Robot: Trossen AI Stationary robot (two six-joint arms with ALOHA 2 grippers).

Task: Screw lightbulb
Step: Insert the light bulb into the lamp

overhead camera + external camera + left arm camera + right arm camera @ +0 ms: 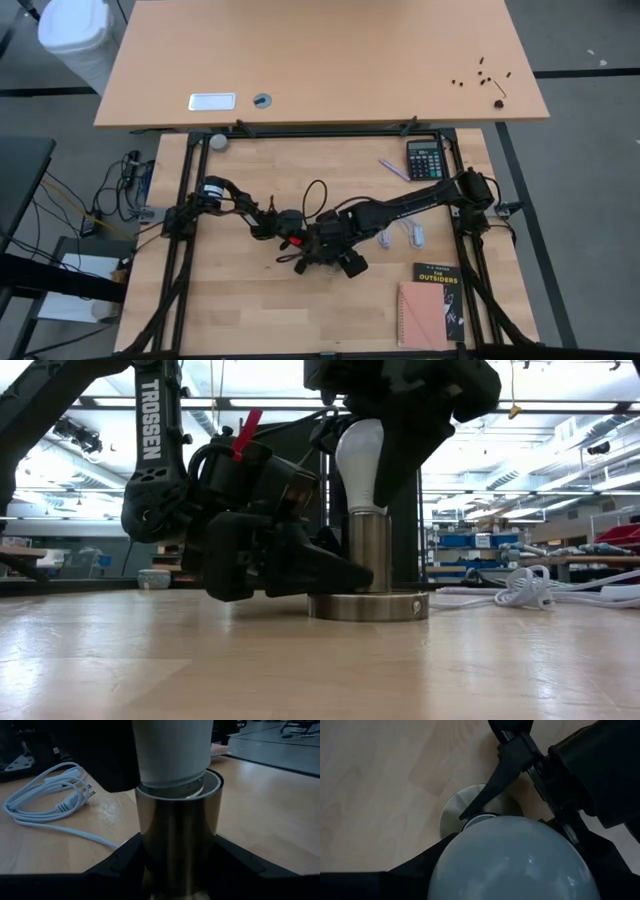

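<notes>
The right end effector (372, 460) comes down from above near the middle of the surface and grasps the lightbulb (361, 455), its dark fingers (415, 870) lying against the white glass on both sides. The lightbulb stands upright, narrow end down, in the open mouth of the socket (368, 550), a brushed metal cylinder rising from a round flat base (368, 605) that rests on the surface (300, 670).

The left end effector (330, 572) lies low, just above the wood, and is clenched on the socket cylinder; in the left wrist view its two dark fingers (117, 862) press the metal wall from either side, with the bulb's lower part (172, 750) sitting inside the rim (210, 790). In the right wrist view one slim finger (495, 782) of that left end effector reaches in to the socket beside the bulb's dome (512, 857).

In the high view both arms meet a little toward the near edge of the surface, the left arm (225, 195) coming from the left edge and the right arm (420, 200) from the right edge. A coiled white cord (530, 588) lies on the wood between the socket and the right edge. A calculator (425, 158) sits near the far right corner, and a black book (437, 290) with a pink notebook (420, 315) lies at the near right corner.
</notes>
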